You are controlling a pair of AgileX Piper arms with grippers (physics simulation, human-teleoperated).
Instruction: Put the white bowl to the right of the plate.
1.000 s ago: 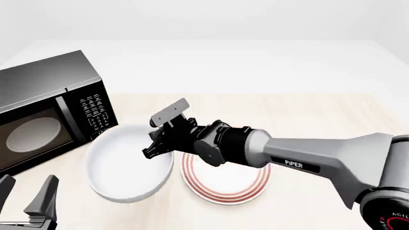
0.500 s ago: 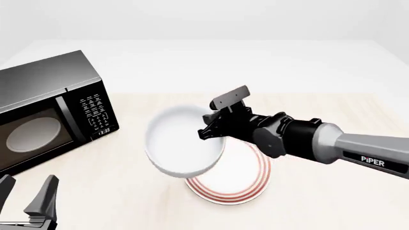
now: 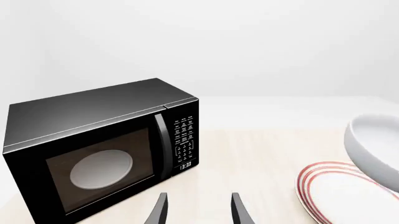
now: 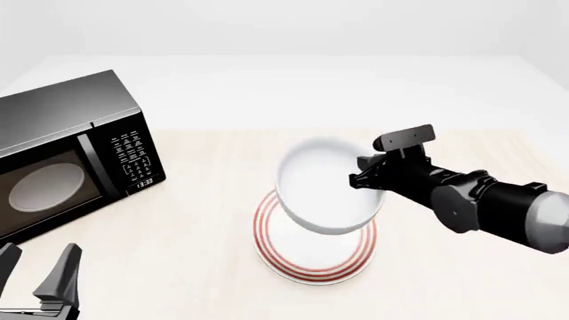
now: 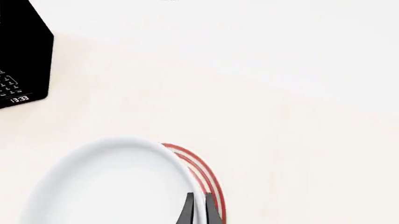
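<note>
The white bowl (image 4: 324, 190) hangs in the air, tilted, right above the red-ringed plate (image 4: 311, 263), which lies flat on the table. My right gripper (image 4: 366, 179) is shut on the bowl's right rim. In the right wrist view the fingers (image 5: 198, 212) pinch the rim of the bowl (image 5: 106, 186), with the plate's red rings (image 5: 209, 182) showing just past it. My left gripper (image 4: 40, 280) is open and empty at the near left edge. In the left wrist view its fingers (image 3: 159, 210) point at the microwave, with the bowl (image 3: 374, 149) and plate (image 3: 337, 191) at the side.
A black microwave (image 4: 66, 150) stands at the left of the table, door shut, clock reading 13:33; it also shows in the left wrist view (image 3: 106, 149) and a corner in the right wrist view (image 5: 22, 65). Bare wooden table (image 4: 462, 280) lies to the plate's right.
My right gripper has lifted the bowl from the table left of the plate and carried it rightward; it now hangs over the plate. The left arm has not moved.
</note>
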